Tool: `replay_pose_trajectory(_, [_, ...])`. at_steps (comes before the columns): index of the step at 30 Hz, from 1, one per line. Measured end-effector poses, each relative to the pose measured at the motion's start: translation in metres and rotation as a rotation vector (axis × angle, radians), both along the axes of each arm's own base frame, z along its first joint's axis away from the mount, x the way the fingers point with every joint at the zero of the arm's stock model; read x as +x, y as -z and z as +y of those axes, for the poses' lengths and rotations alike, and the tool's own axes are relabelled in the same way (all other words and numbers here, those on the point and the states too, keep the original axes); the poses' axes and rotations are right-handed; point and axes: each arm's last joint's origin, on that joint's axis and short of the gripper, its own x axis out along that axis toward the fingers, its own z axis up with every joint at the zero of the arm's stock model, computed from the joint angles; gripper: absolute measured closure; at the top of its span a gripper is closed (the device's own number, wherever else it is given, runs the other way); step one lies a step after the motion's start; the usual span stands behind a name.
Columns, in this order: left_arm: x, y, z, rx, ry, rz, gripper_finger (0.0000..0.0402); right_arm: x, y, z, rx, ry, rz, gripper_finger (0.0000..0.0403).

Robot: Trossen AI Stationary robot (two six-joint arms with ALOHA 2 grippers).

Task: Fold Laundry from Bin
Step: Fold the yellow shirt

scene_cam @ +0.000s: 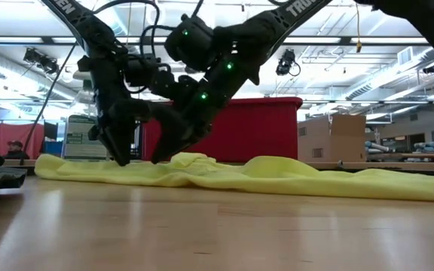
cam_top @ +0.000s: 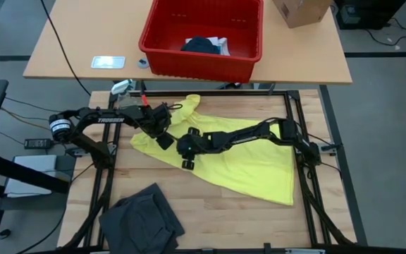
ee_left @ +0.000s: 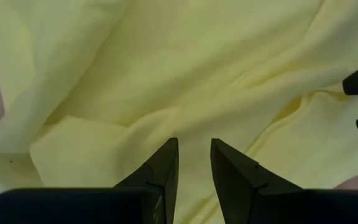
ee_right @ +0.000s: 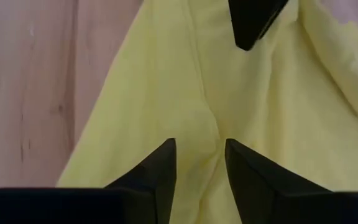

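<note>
A bright yellow garment (cam_top: 249, 159) lies spread on the wooden table. Both grippers are down on its left part. My left gripper (cam_top: 165, 140) reaches in from the table's left; my right gripper (cam_top: 186, 154) reaches in from the right, close beside it. Both are part open at the yellow cloth (ee_left: 194, 93) (ee_right: 185, 74). A dark grey garment (cam_top: 143, 215) lies crumpled near the table's front left. The red bin (cam_top: 203, 35) stands on the far table, with dark and white cloth (cam_top: 206, 46) lying in it. My left gripper is part open over the yellow garment's cloth (ee_left: 194, 134), holding nothing, coming from above and pointing down. The cloth lies on the table around the fingers. My right gripper has its two fingers part open at a raised ridge of the yellow cloth (ee_right: 211, 134), from above, slanting down. The ridge runs into the gap, near the garment's left edge. The rest lies flat on the table (scene_cam: 315, 181).
A black frame (cam_top: 294, 127) borders the work table. A brown cardboard box (cam_top: 302, 10) and a small flat device (cam_top: 108, 62) lie on the far table. Cables trail at the left (cam_top: 34, 120). Bare wood shows at the front right (cam_top: 259, 226).
</note>
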Motion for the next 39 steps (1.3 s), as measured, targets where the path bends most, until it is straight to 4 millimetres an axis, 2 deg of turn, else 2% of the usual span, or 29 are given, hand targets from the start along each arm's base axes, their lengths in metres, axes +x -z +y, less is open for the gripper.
replay_pose_trajectory(6, [-0.001, 0.000, 0.000, -0.002, 0.006, 0.009, 0.0303, -0.002, 0.003, -0.012, 0.049, -0.015, 0.029, 0.0287])
replay_pose_trajectory(10, [-0.001, 0.000, 0.000, 0.001, 0.012, 0.009, 0.0303, -0.002, 0.003, -0.011, 0.071, -0.038, 0.028, 0.0311])
replay_pose_trajectory(18, [-0.001, 0.000, 0.000, 0.008, 0.027, 0.009, 0.0303, -0.005, 0.017, -0.009, 0.102, -0.030, 0.091, 0.0348])
replay_pose_trajectory(21, [-0.002, 0.001, 0.000, 0.002, 0.029, 0.021, 0.0303, -0.007, 0.006, -0.005, 0.123, -0.028, 0.085, 0.0382])
replay_pose_trajectory(23, [-0.003, 0.001, -0.001, -0.001, 0.031, 0.028, 0.0303, -0.008, -0.009, 0.001, 0.155, -0.055, 0.049, 0.0394])
replay_pose_trajectory(25, [-0.003, 0.001, -0.001, -0.002, 0.036, 0.033, 0.0303, -0.009, -0.023, 0.009, 0.197, -0.069, 0.010, 0.0384])
replay_pose_trajectory(27, [-0.003, 0.001, -0.001, -0.001, 0.036, 0.031, 0.0303, -0.010, -0.027, 0.014, 0.236, -0.072, 0.012, 0.0365])
replay_pose_trajectory(31, [-0.003, 0.001, -0.001, 0.001, 0.036, 0.026, 0.0303, -0.013, -0.014, 0.014, 0.368, -0.105, 0.069, 0.0343])
replay_pose_trajectory(39, [-0.004, 0.001, -0.001, -0.006, 0.036, 0.039, 0.0303, -0.013, -0.004, 0.007, 0.612, -0.072, 0.099, 0.0310])
